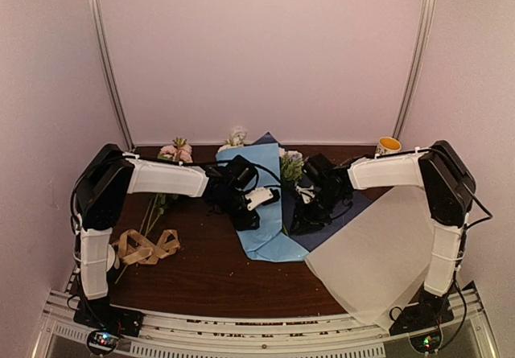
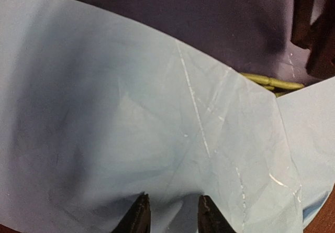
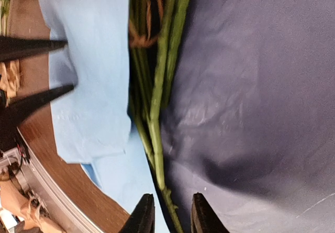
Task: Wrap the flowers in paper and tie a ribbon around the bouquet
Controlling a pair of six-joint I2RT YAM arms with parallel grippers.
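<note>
The paper (image 1: pixel 261 213) lies mid-table, its light blue flap (image 2: pixel 157 112) folded over from the left and its navy face (image 3: pixel 251 86) spread flat to the right. The flowers lie on it, with white blooms (image 1: pixel 236 138) and greenish blooms (image 1: pixel 291 165) at the far end and green stems (image 3: pixel 157 112) bare along the flap's edge. My left gripper (image 2: pixel 172 212) is open, its tips resting on the light blue flap. My right gripper (image 3: pixel 172 212) is open with the lowest stem passing between its fingers. The tan ribbon (image 1: pixel 145 248) lies looped at the near left.
Loose pink flowers (image 1: pixel 175 153) with long stems lie at the far left. A pale translucent sheet (image 1: pixel 378 261) covers the near right corner and overhangs the table edge. A yellow cup (image 1: pixel 389 145) stands at the far right.
</note>
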